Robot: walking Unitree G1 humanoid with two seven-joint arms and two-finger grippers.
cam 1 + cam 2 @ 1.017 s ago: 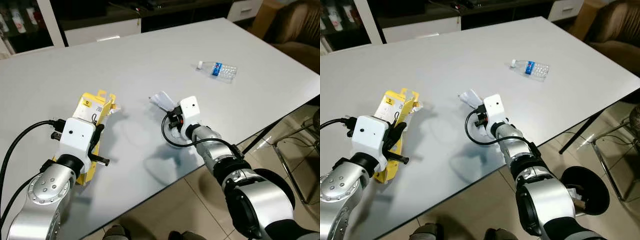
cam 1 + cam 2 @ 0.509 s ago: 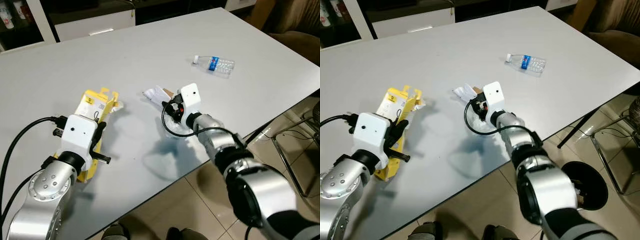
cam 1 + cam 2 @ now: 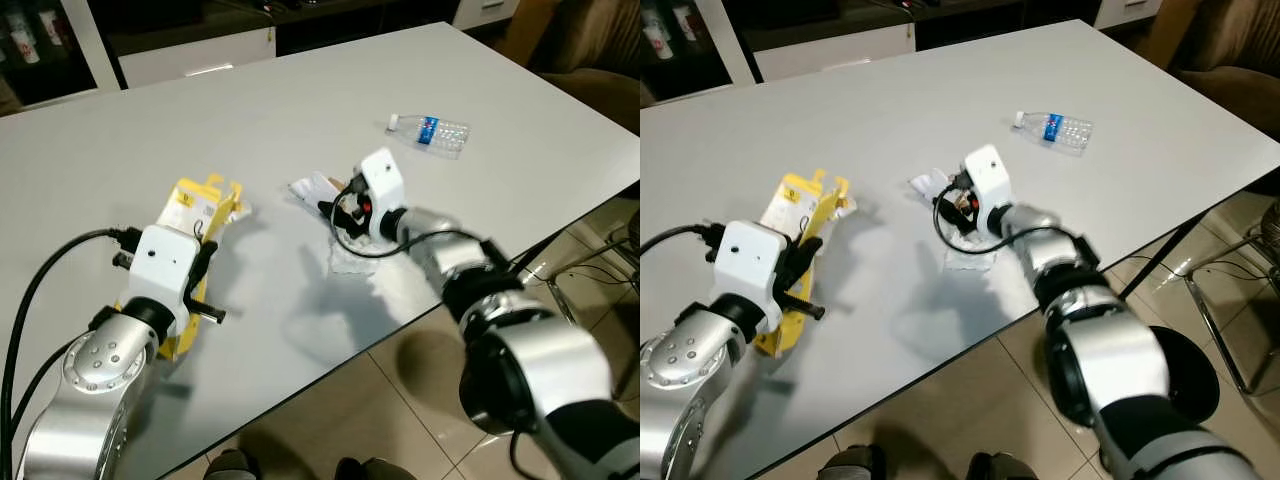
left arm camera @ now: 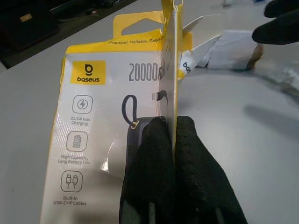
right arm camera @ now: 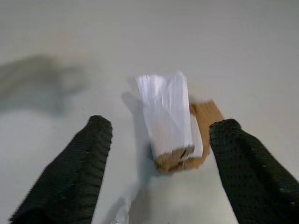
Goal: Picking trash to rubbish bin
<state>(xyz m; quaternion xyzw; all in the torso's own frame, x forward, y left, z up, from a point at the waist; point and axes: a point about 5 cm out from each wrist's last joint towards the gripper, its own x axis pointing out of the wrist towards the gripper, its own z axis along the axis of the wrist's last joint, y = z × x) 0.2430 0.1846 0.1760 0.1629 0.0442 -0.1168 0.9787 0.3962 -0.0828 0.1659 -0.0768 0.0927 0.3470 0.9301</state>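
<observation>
A yellow Baseus power-bank package [image 4: 88, 116] lies on the white table [image 3: 300, 90] at my left, and my left gripper [image 4: 170, 128] is shut on its upright edge. The same package [image 3: 192, 203] reaches out beyond the left gripper [image 3: 204, 258] in the eye views. A small white and brown carton [image 5: 166, 109] lies flat on the table near the middle. My right gripper [image 5: 162, 125] is open, one finger on each side of the carton's near end. From above, the carton [image 3: 313, 188] lies just past the right gripper [image 3: 338, 207]. A clear water bottle [image 3: 432, 133] lies farther right.
A crumpled clear wrapper [image 3: 350, 260] lies on the table under my right wrist. The table's front edge runs diagonally below both arms. On the floor at the right are a black round bin [image 3: 1195, 365] and a chair frame [image 3: 600, 290]. A brown sofa [image 3: 590, 50] stands behind.
My right arm has stretched forward, bringing its open gripper up to the small carton. The left gripper still holds the yellow package. The camera has shifted a little.
</observation>
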